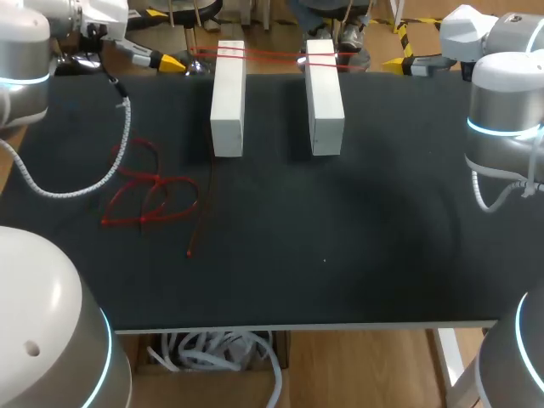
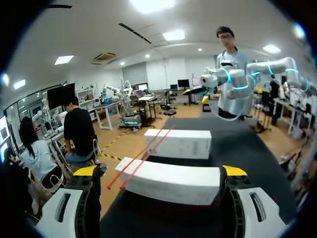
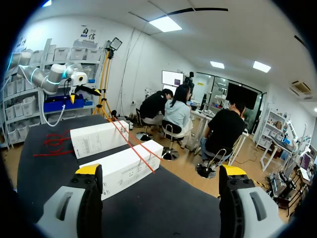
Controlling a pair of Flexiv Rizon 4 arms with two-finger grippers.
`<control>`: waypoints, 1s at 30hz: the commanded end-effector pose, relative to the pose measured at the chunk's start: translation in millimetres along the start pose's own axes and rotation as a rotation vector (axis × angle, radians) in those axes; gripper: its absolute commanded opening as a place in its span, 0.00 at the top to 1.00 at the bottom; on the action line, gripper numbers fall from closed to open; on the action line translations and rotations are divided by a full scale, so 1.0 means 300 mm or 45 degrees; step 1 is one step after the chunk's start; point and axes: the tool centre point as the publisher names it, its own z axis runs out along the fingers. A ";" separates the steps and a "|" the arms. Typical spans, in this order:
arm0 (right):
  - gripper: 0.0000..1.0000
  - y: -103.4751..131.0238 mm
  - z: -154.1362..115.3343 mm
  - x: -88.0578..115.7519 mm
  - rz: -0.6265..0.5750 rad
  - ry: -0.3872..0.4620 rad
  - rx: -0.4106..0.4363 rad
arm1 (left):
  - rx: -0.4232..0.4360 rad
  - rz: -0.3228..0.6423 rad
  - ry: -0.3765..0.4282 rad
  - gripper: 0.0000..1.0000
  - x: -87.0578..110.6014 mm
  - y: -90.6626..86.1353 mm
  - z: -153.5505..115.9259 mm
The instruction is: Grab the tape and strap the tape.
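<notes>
Two long white rectangular boxes lie side by side on the far half of the black cloth-covered table [image 1: 357,246], their long sides parallel with a gap between them: the left white box [image 1: 228,98] and the right white box [image 1: 324,98]. A pair of thin red tape lines [image 1: 272,56] runs taut across the far ends of both boxes, crossing the gap and passing a little beyond each box.

Near the left side of the table, close to the left white box, lies a loose tangle of red tape loops [image 1: 146,191]. Just to its right is a darker red strip [image 1: 202,208], running from beside the left box toward the near edge. A white coiled cable [image 1: 81,185] hangs from the left arm and curves over the table just left of the tangle.

My left gripper [image 1: 174,62] hangs at the far left edge, its yellow tips pointing toward the far end of the left white box, close to where the red lines end. In the left wrist view this gripper [image 2: 161,171] has its fingers spread wide with nothing gripped; the boxes lie ahead of it.

My right gripper [image 1: 399,62] hangs at the far right edge, apart from the right white box. In the right wrist view it [image 3: 161,169] is likewise spread wide and empty, with both boxes ahead.
</notes>
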 end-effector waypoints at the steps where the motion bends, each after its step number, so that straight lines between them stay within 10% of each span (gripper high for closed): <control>1: 0.00 0.001 -0.002 -0.003 0.000 0.005 0.002 | 0.025 0.028 0.044 0.00 -0.063 0.024 0.033; 21: 0.00 0.001 -0.002 -0.003 0.000 0.005 0.002 | 0.125 0.114 0.243 0.00 -0.215 0.135 0.132; 26: 0.00 0.001 -0.002 -0.003 0.000 0.005 0.002 | 0.149 0.121 0.266 0.51 -0.229 0.162 0.160; 30: 0.00 0.001 -0.002 -0.003 0.000 0.005 0.002 | 0.161 0.127 0.273 0.61 -0.239 0.176 0.176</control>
